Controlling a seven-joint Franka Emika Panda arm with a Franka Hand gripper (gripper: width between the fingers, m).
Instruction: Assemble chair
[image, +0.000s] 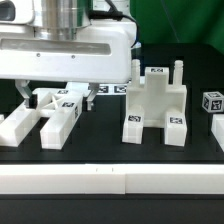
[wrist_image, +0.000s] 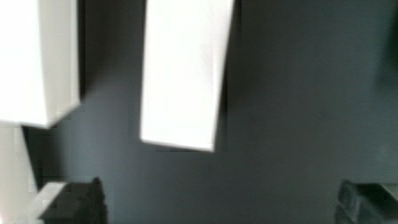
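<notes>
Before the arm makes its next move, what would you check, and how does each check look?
1. The end effector is open: ok, its fingers stand wide apart.
2. Nothing is caught between the fingers: ok, the wrist view shows only the dark table there.
3. The matte white long plastic bars lie below the end effector: ok in the exterior view.
4. The fingers are lined up on one bar: cannot tell.
5. The matte white slotted seat block stands upright, apart from the bars: ok.
6. The small matte white tagged cube is out of the way: ok, it sits beyond the seat block at the exterior view's right.
</notes>
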